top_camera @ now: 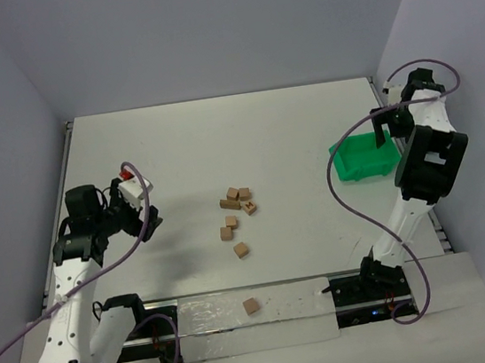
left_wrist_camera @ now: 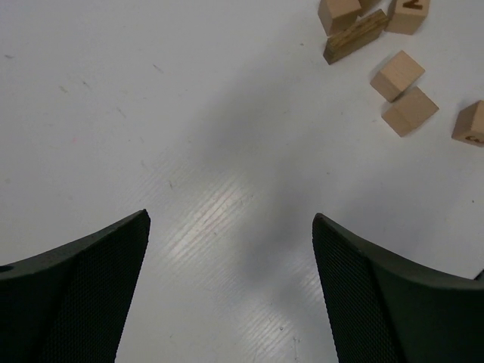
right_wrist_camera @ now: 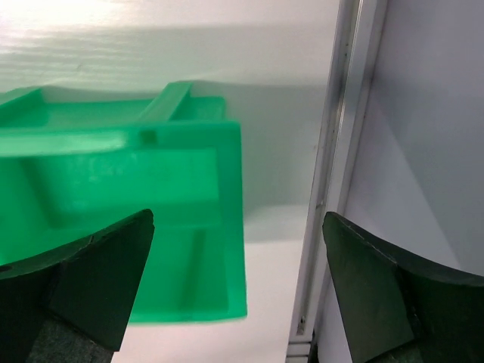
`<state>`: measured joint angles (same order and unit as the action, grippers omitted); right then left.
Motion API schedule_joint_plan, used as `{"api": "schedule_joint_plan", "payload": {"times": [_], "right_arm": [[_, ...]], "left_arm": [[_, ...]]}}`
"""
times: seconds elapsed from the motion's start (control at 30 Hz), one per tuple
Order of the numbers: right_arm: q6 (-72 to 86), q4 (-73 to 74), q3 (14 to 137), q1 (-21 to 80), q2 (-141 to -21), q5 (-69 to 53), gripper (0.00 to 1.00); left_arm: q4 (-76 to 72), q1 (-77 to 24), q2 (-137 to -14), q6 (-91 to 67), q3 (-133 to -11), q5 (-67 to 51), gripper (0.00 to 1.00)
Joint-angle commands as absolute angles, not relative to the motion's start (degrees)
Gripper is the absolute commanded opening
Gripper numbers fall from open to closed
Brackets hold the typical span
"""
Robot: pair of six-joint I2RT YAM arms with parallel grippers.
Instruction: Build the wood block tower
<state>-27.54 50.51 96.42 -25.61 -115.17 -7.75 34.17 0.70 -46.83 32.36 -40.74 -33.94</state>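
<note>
The white counter [top_camera: 219, 140] sits inside pale grey walls [top_camera: 204, 25]. Nothing on it stands tall. The little wooden cubes [top_camera: 230, 204] lie loose near the middle, in a small bunch with a few more trailing toward 6 o'clock. One lone cube [top_camera: 251, 306] lies far down at 6 o'clock, close to my bases, on a shiny strip [top_camera: 207, 316]. I see no cube on top of another, so I think the tower is not begun.

My left jaws hang at 9 o'clock, well apart from the bunch. They are wide open and hold nothing. In my left wrist view the cubes [left_wrist_camera: 397, 75] show up at 1 o'clock, and only bare counter lies between my jaws. I think I hold them open so I can go over and pinch a cube. The cubes are tiny next to my jaws, so I must aim well.

My right jaws are at 3 o'clock, over a corner of the green bin [top_camera: 363, 158]. They are open too, with nothing in them. The bin stands just beside the counter's edge rail [right_wrist_camera: 333, 151]. I can see nothing in the bin, but my own arm hides part of it. No cube is near it, but that arm is on the move.
</note>
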Motion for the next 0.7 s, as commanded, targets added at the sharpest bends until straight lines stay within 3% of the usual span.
{"api": "schedule_joint_plan", "payload": {"times": [0.0,0.2,0.37,0.67], "right_arm": [[-28.5,54.2,98.7,-23.2,-104.6,-11.7,1.00],[-28.4,57.1,97.1,-18.7,-96.8,-14.2,1.00],[-27.7,57.4,91.2,-15.8,-89.4,-18.0,1.00],[-25.4,56.5,83.4,-15.1,-82.6,-20.5,1.00]], "left_arm": [[37.9,-6.0,-50.0,38.4,-45.7,-38.6,0.91],[38.9,-23.6,-51.1,39.7,-45.0,-35.6,0.89],[44.3,-31.5,-54.7,46.1,-46.5,-41.3,0.88],[46.9,-51.2,-64.5,50.0,-49.8,-40.6,0.89]]}}
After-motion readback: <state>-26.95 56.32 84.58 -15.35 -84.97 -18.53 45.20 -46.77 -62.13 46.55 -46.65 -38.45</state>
